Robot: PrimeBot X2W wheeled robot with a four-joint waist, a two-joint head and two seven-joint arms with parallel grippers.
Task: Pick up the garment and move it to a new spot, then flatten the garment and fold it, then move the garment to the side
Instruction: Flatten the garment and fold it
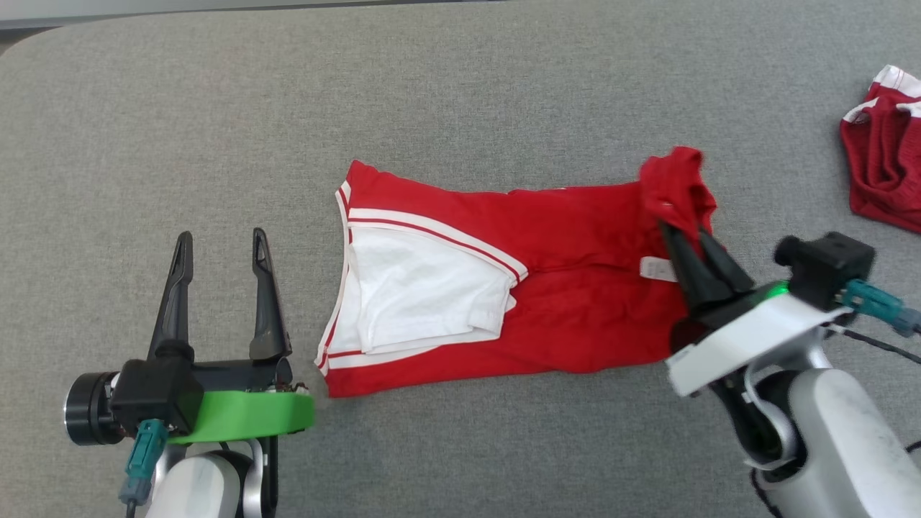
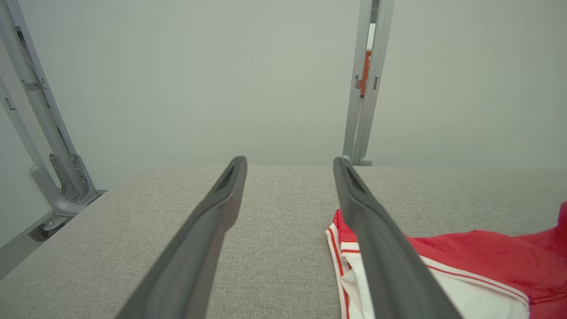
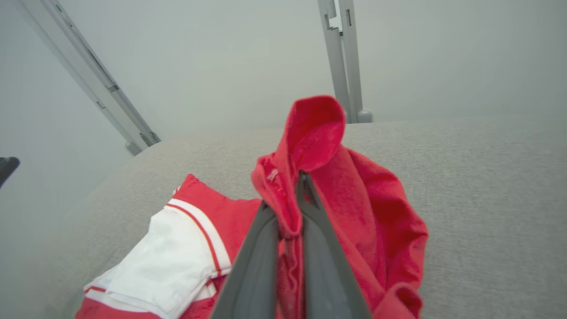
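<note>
A red garment (image 1: 547, 288) with white panels and white trim lies across the middle of the grey padded table (image 1: 460, 93). My right gripper (image 1: 682, 232) is shut on the garment's right end and holds a fold of red cloth (image 3: 310, 146) raised off the surface. The pinched cloth shows between the two fingers in the right wrist view. My left gripper (image 1: 221, 246) stands open to the left of the garment, nothing between its fingers (image 2: 208, 230). The garment's white-trimmed left edge (image 2: 341, 252) lies just beside the left gripper's right finger.
A second, darker red garment (image 1: 883, 151) with white trim lies bunched at the table's far right edge. Grey frame posts (image 2: 363, 88) stand behind the table's far edge against a pale wall.
</note>
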